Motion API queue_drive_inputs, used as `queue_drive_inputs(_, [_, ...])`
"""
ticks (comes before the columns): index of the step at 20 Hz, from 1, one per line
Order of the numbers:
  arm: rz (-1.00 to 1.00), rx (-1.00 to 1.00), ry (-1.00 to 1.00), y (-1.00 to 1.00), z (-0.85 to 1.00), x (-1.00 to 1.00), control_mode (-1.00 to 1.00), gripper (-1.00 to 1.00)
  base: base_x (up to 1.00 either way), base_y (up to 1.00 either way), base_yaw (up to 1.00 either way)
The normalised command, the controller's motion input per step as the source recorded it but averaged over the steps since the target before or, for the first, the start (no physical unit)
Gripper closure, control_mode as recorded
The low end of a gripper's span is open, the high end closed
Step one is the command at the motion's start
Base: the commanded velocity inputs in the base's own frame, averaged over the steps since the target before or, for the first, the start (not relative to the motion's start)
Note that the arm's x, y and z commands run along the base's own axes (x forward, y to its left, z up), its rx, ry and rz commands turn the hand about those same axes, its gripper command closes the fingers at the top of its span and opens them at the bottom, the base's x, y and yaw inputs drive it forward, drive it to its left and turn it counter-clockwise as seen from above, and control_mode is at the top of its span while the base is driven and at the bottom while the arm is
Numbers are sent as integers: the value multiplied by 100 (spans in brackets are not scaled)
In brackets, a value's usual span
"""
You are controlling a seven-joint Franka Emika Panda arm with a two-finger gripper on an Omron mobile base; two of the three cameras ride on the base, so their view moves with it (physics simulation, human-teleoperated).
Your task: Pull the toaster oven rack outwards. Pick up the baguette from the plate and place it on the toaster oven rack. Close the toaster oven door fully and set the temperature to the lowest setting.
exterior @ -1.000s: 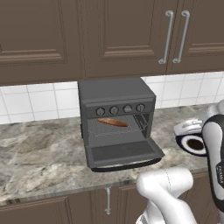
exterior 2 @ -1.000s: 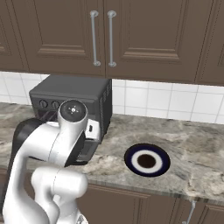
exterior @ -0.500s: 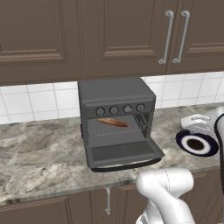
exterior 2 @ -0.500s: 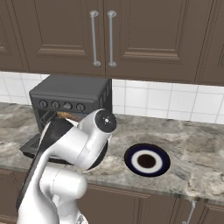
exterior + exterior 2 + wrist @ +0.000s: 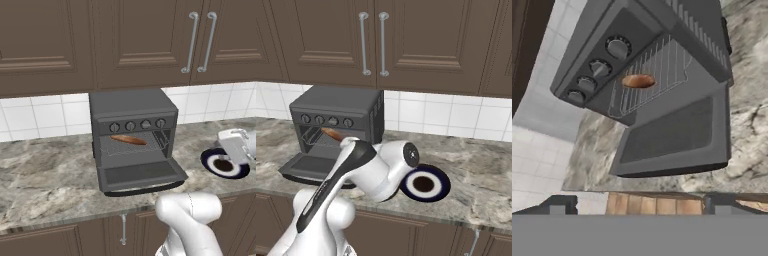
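Marble counter (image 5: 45, 175) under dark cabinets carries the toaster oven (image 5: 132, 112), and we see the baguette (image 5: 129, 140) already lying on the toaster oven rack (image 5: 135, 146) inside the cavity, its long axis running across the oven's width. Our gripper (image 5: 637, 206) is empty with its fingers spread wide, and the plate (image 5: 426, 183) beside the oven is bare. We judge the next job is shutting the toaster oven door (image 5: 142, 175), which hangs flat and open toward us. In the hand view the door's front edge and black handle lie just beyond the fingertips, so the hand sits in front of and off the door's right side, with the lift needing to come from under that lip.
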Motion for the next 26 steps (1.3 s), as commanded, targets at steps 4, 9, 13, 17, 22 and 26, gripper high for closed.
queue_drive_inputs(4, [-25,10,14,-3,-5,0,-100,-100,0,0,0])
queue_drive_inputs(9, [-41,5,14,-11,-13,-10,-100,-100,0,0,0])
queue_drive_inputs(13, [-37,5,14,-4,-33,-11,-100,-100,0,0,0])
queue_drive_inputs(17, [-16,12,23,-13,-28,0,-100,-100,0,0,0])
queue_drive_inputs(22, [-10,14,28,-23,-10,0,-100,-100,0,0,0])
queue_drive_inputs(26, [-10,9,37,-21,-15,0,-100,-100,0,0,0])
